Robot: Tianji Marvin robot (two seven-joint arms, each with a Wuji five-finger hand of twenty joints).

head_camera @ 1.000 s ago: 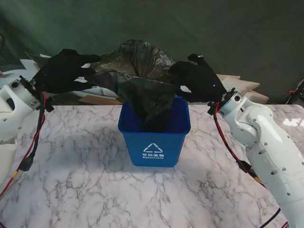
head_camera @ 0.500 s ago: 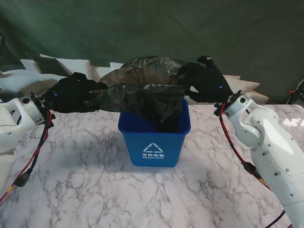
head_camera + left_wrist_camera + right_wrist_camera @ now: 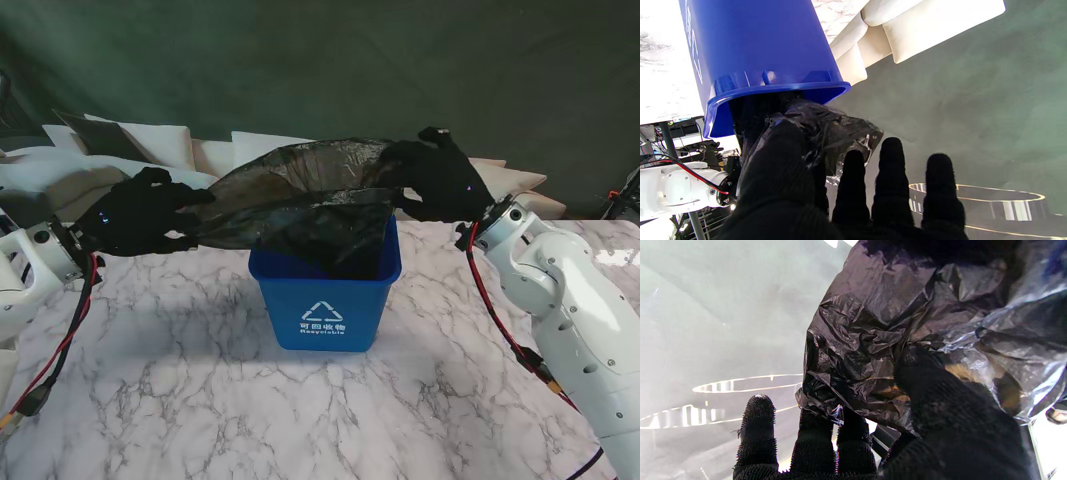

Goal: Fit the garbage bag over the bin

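While the blue bin (image 3: 325, 297) stands upright on the marble tabletop (image 3: 180, 390), the black garbage bag (image 3: 300, 205) is stretched wide over its mouth between the two gloved hands, with its lower part hanging down inside the bin. At the left hand (image 3: 135, 215), held out to the left of the bin and about level with its rim, the thumb presses a fold of the bag's edge against the side of the hand, as the left wrist view shows, while the other fingers (image 3: 890, 180) stand straight and apart, free of the plastic. At the right hand (image 3: 435, 180), held just past the bin's far right corner and a little higher than the rim, crumpled plastic is pinched between the thumb and two fingers (image 3: 816, 440); one finger stands clear of it. Between the hands the bag's mouth gapes open, its near edge sagging toward the bin's rim. White cushions (image 3: 160, 150) lie beyond the tabletop, behind the left hand.
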